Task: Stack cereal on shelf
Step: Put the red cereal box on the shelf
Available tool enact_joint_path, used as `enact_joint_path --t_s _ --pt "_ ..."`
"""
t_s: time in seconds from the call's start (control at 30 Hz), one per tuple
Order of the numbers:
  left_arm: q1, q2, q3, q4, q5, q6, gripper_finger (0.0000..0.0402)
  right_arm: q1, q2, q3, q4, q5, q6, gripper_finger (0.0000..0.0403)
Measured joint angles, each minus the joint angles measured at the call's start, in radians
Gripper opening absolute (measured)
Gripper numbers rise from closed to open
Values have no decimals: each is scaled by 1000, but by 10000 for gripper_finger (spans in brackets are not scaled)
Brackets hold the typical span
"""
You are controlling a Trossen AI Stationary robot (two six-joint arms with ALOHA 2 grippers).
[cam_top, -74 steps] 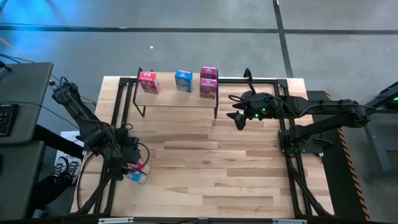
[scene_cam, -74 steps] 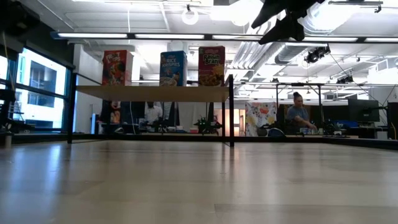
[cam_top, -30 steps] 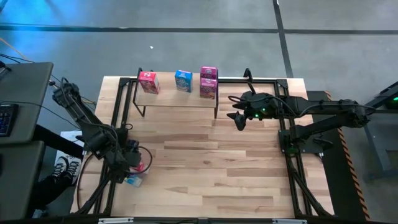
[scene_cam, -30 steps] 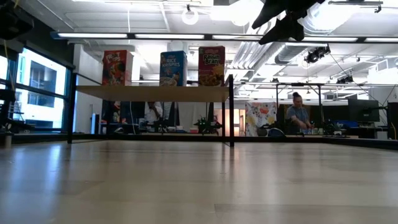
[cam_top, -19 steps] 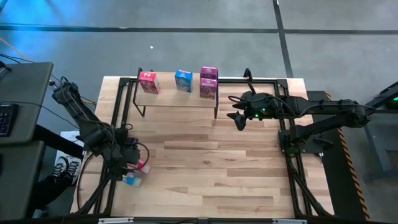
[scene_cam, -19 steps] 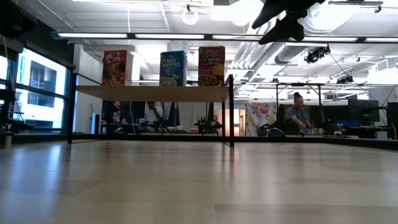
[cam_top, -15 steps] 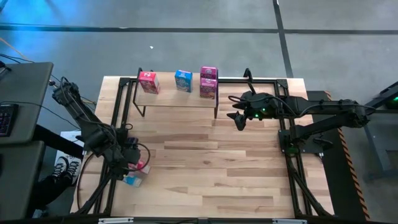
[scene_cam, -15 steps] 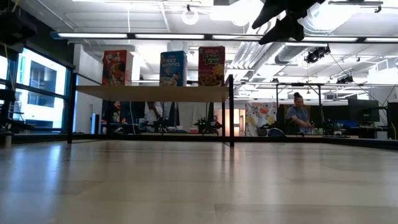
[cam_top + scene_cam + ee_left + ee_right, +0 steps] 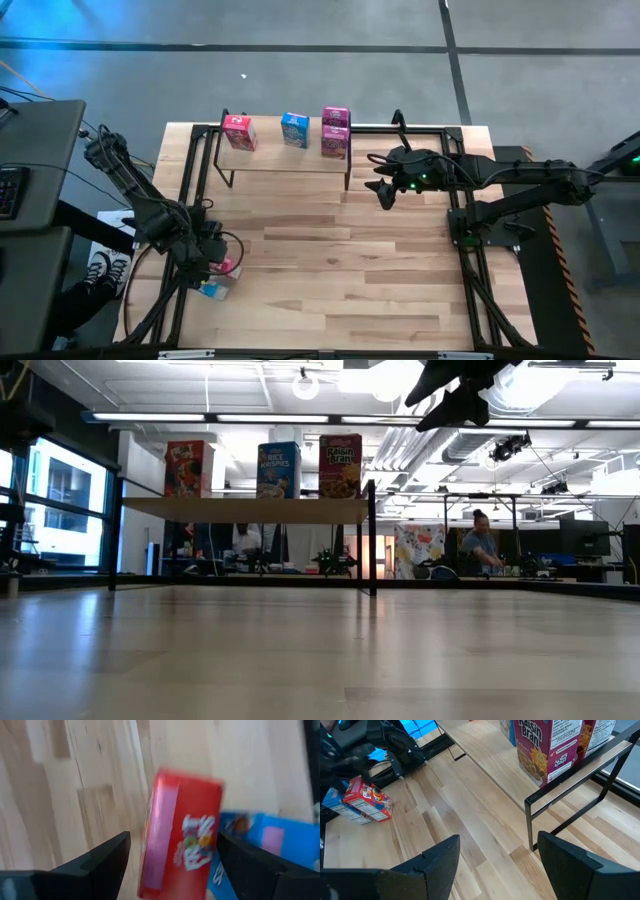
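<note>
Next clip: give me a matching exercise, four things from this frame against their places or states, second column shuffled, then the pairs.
Things
1. Raisin Bran box
2. red cereal box
3. left gripper
4. right gripper

Places or states
A. open, hovering beside the right end of the shelf
B. lying on the tabletop beside a blue box
C. upright on the shelf, at its right end
D. open, low at the table's left edge, over the two loose boxes

Pairs: 1-C, 2-B, 3-D, 4-A
</note>
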Motion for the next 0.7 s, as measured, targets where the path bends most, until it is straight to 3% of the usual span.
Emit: enact_joint_path --t_s 0.1,0.43,0.7 --pt "8 21 -29 -2 33 -7 289 0 0 0 0 0 0 262" --pt "22 28 -34 32 -20 20 285 0 0 0 0 0 1 262" --pt "23 28 -34 46 -9 20 214 0 0 0 0 0 3 262"
